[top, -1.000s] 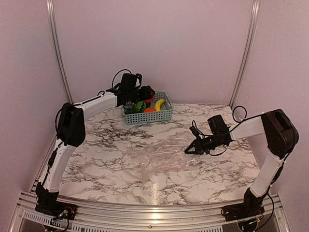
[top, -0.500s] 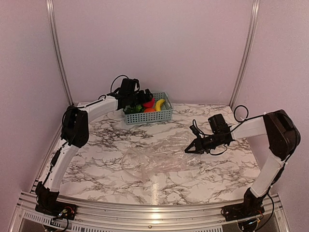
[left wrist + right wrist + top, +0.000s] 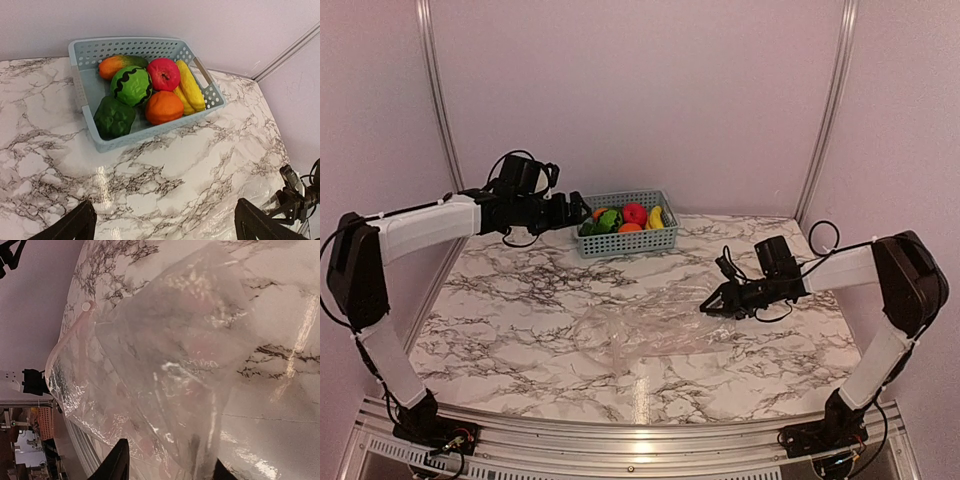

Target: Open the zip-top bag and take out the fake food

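Note:
The zip-top bag (image 3: pixel 640 325) lies flat and crumpled on the marble table, with no food showing inside it. In the right wrist view the bag (image 3: pixel 170 340) fills the frame, its zip strip (image 3: pixel 64 342) at the left. The fake food (image 3: pixel 625 217) sits in the light blue basket (image 3: pixel 630 241): banana (image 3: pixel 191 89), red fruit (image 3: pixel 163 74), orange fruit (image 3: pixel 164 106), striped green ball (image 3: pixel 131 85) and dark green pepper (image 3: pixel 114 116). My left gripper (image 3: pixel 575 211) is open and empty, just left of the basket; the left wrist view (image 3: pixel 165 227) shows the same. My right gripper (image 3: pixel 708 306) is open at the bag's right edge, with plastic between its jaws (image 3: pixel 167 467).
The basket stands at the back of the table against the rear wall. Metal corner rails (image 3: pixel 825 110) run up the walls on both sides. An aluminium frame (image 3: pixel 640 445) borders the table's near edge.
My left arm has swung left and back from over the basket, so the gripper now sits beside the basket's left end. The right gripper and the bag have barely moved.

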